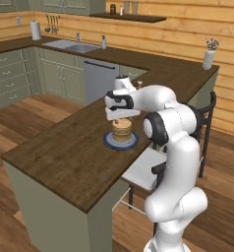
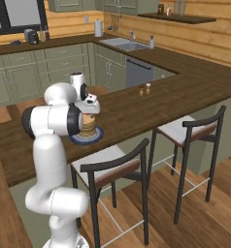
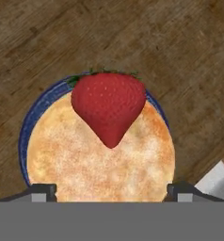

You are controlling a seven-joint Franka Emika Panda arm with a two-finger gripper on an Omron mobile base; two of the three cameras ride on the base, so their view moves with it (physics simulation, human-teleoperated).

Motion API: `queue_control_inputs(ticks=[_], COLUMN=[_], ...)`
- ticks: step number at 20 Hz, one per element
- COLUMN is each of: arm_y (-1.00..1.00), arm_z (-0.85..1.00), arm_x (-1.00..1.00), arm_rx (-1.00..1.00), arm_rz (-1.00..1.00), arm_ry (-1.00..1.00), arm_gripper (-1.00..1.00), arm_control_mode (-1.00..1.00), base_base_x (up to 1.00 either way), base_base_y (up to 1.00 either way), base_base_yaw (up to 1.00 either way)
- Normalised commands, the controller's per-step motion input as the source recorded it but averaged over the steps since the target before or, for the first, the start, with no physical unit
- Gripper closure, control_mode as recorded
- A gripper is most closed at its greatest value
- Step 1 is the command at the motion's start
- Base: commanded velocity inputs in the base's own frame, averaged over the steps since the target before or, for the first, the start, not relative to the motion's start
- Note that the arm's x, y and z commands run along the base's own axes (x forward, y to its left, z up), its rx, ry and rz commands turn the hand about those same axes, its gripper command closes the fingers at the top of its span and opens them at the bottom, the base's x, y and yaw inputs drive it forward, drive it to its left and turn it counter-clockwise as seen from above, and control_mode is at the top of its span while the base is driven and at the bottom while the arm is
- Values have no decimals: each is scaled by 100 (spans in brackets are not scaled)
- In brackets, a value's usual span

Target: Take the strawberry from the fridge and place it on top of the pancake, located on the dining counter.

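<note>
Dark wood dining counter point(image 1: 65, 152); pancake point(image 3: 102, 155) on blue-rimmed plate point(image 3: 27, 127); strawberry point(image 3: 109, 106) atop; pincer point(image 3: 113, 190) apart.

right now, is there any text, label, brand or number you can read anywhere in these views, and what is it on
No readable text in any view.
Bright red heart-shaped strawberry, round tan-golden pancake stack, round blue-rimmed plate: no lettering.
Dark brown wooden dining counter: wood grain alone.
Small shakers on the counter and bottles on the wall shelf: too small to tell whether they carry labels.
White robot arm: no marking that I can make out.
</note>
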Motion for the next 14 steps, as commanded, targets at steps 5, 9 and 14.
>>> queue_control_inputs(ticks=[5,9,14], arm_y=[-10,-8,-8], arm_z=[43,74,50], arm_x=[-36,-17,-19], arm_rx=[0,0,0], arm_rz=[-5,-14,-15], arm_ry=[0,0,0], arm_gripper=[-100,-100,-100], arm_control_mode=[-100,-100,-100], base_base_x=[0,0,0], base_base_y=[0,0,0], base_base_yaw=[0,0,0])
